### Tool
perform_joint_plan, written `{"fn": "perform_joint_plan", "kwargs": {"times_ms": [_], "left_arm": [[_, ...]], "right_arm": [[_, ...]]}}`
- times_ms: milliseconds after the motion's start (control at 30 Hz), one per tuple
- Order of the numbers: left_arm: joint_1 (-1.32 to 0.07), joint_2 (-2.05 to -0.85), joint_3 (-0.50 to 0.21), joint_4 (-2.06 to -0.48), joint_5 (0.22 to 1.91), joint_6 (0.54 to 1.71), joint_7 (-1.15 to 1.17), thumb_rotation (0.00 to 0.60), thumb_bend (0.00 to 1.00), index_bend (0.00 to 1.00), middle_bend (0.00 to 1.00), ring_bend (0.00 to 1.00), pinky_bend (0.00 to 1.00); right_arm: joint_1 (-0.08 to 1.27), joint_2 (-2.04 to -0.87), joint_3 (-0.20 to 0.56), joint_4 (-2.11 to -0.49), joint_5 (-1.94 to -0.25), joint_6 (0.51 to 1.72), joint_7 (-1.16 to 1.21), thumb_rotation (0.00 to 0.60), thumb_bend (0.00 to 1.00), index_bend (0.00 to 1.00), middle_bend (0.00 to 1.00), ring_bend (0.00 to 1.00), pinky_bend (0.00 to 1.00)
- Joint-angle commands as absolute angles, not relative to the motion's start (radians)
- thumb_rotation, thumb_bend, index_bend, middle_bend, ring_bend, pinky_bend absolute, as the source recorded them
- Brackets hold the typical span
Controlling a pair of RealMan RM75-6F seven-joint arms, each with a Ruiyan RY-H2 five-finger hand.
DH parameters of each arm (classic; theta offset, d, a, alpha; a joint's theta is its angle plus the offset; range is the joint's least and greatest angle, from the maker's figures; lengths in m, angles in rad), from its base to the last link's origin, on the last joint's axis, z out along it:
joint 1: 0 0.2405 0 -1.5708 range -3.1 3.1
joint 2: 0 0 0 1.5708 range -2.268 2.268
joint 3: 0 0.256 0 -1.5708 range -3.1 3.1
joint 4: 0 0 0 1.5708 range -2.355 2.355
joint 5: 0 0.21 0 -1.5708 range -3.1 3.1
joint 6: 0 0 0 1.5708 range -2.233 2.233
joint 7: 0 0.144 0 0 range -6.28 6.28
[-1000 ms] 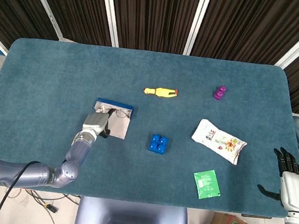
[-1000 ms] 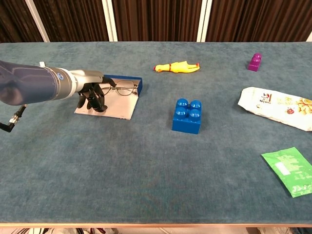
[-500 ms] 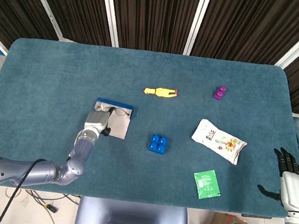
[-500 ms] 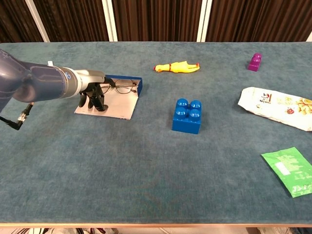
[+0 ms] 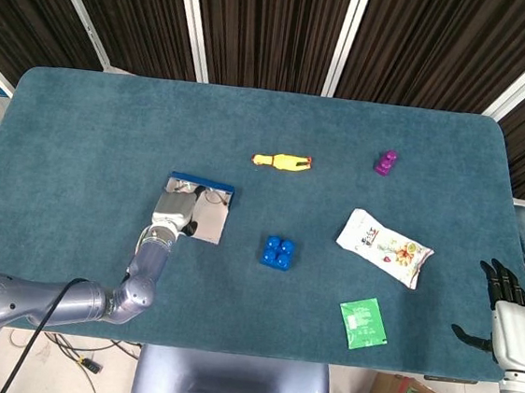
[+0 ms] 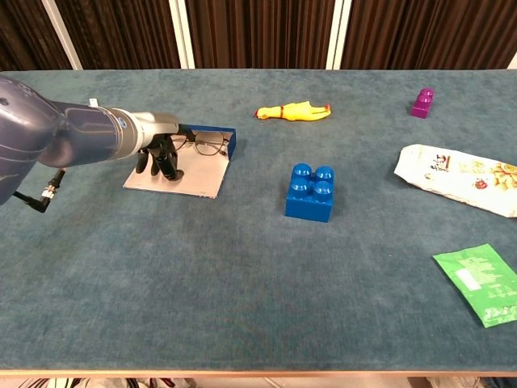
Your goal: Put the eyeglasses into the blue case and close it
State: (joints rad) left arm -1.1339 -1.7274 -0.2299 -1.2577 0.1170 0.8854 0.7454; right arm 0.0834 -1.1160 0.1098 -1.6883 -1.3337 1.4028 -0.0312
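Eyeglasses with thin wire rims (image 6: 208, 146) lay inside the open blue case (image 6: 212, 142) on the teal table (image 6: 242, 267). Left hand (image 6: 160, 151) rested its dark fingers there, grip unclear. Right hand (image 5: 512, 321) hung open, well apart.

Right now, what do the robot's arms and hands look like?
Left arm is glossy blue-grey with a silver wrist, a thin black cable trailing underneath, and a left hand with black fingers. The right hand has a white back and black fingers.
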Motion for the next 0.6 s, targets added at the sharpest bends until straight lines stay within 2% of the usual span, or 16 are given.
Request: {"fn": "perform_joint_plan", "kwargs": {"times_ms": [33, 600], "left_arm": [[-1.131, -1.731, -0.231, -1.265, 0.137, 0.901, 0.746, 0.600, 0.44, 0.00, 0.53, 0.63, 0.69], [-1.094, -1.677, -0.216, -1.376, 0.187, 0.943, 0.750, 0.600, 0.44, 0.00, 0.55, 0.63, 0.69]], "right_arm": [[0.083, -1.116, 0.110, -1.688, -1.333, 1.403, -0.032, 0.600, 0.06, 0.08, 0.00, 0.00, 0.17], [0.083, -1.115, 0.113, -1.693, -1.323, 1.401, -0.034, 0.600, 0.06, 0.09, 0.00, 0.00, 0.17]]}}
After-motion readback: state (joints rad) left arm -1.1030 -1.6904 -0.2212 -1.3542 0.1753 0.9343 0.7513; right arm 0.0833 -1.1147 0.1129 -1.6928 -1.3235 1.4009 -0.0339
